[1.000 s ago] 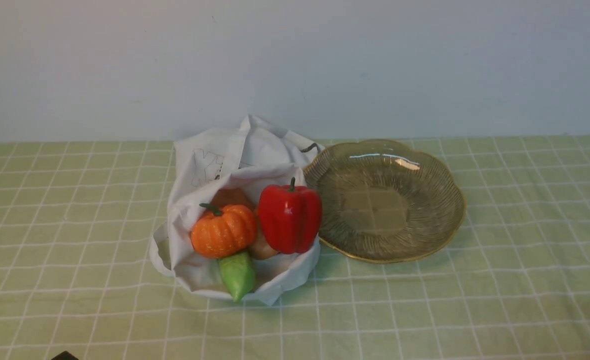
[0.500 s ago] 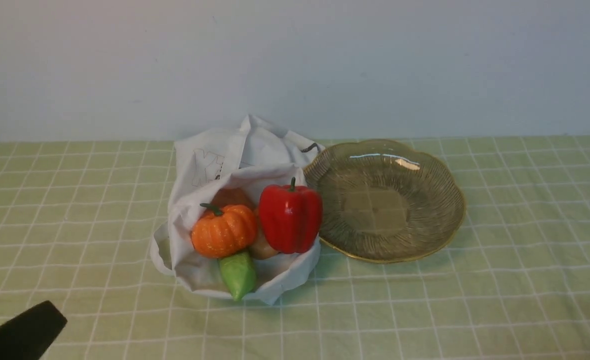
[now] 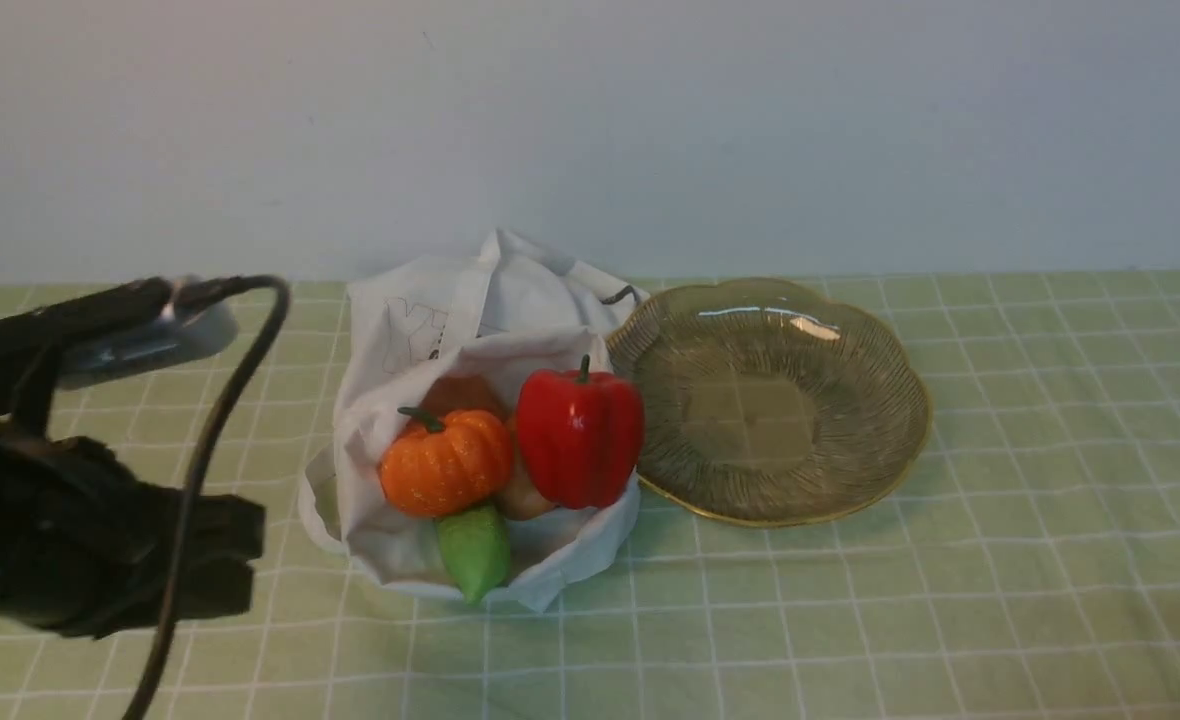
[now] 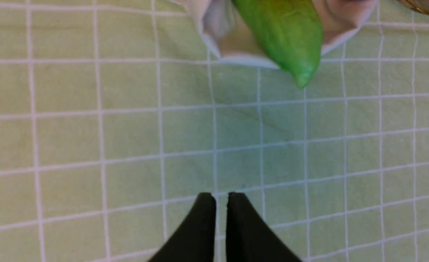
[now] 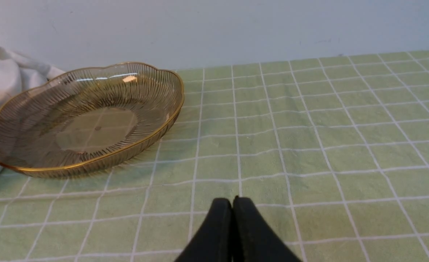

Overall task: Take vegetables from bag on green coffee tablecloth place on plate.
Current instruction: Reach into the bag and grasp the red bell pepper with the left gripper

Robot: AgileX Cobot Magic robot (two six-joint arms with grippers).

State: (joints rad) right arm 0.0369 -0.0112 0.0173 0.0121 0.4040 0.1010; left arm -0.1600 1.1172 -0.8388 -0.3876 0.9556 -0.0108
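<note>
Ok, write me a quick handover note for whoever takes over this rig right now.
Left gripper: barely open, empty, over the tablecloth, just short of the bag's mouth.
Right gripper: shut, empty, over bare cloth with the plate ahead of it.
Things: red pepper, pumpkin, green gourd and brown lump all sit in the bag. The plate is at the bag's right, empty.
Done: nothing on the plate yet.
Left: move all four vegetables.
</note>
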